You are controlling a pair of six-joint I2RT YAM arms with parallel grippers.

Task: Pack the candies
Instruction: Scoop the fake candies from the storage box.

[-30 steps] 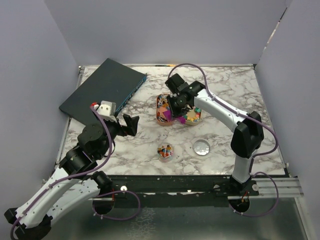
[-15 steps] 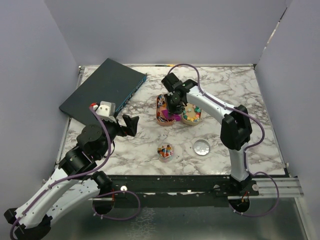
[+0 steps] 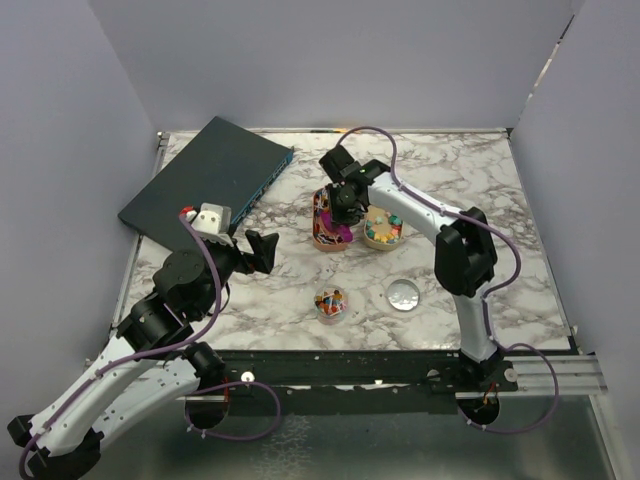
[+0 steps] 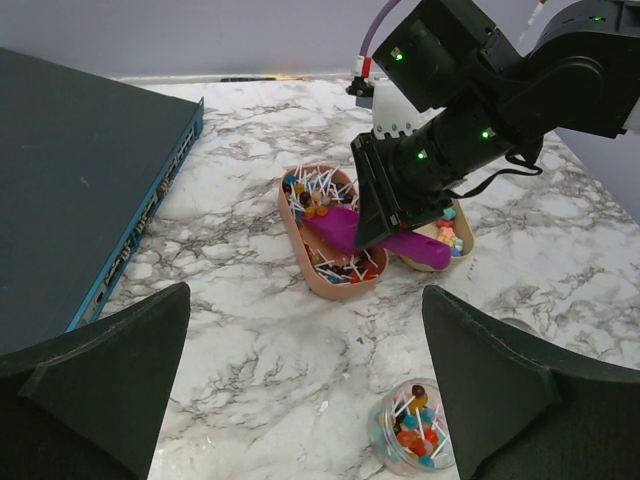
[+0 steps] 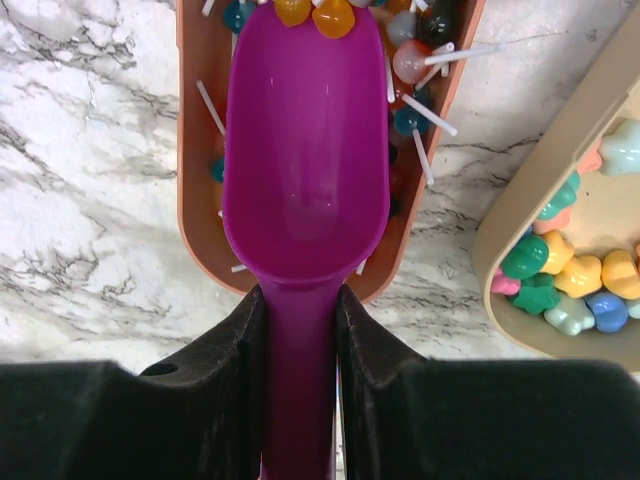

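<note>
my right hand (image 5: pixel 300 330) is clenched around the handle of the purple scoop (image 5: pixel 305 150), one finger pressed to each side of it. a second ago my forearm lay across the beige dish (image 5: pixel 525 210) of star-shaped sweets and hid most of it. since then the elbow has swung to my left, more of that dish shows, all but its far end, and the scoop now lies lengthwise over the salmon dish (image 5: pixel 192 120).

the bowl of the scoop is bare inside, with nothing loaded yet. its far lip touches a couple of orange candies (image 5: pixel 333 14) at the far end of the salmon dish. more candies on little sticks, dark, teal and red, lie along its right flank.

i read the shift as lining up on a source: i am set to dig into the stick sweets. as i judge it, the next move is a push forward and a tilt up, so a few ride into the bowl.

the small clear tub (image 3: pixel 331 302) stands nearer to me on the tabletop (image 3: pixel 470 180) and already holds a mix of colours. its lid (image 3: pixel 403 294) lies off, to its right. so packing looks under way, not finished.

my left hand (image 3: pixel 262 248) has not moved. it is spread wide, holds nothing, and hovers apart from the dishes, near the dark flat box (image 3: pixel 210 180).
</note>
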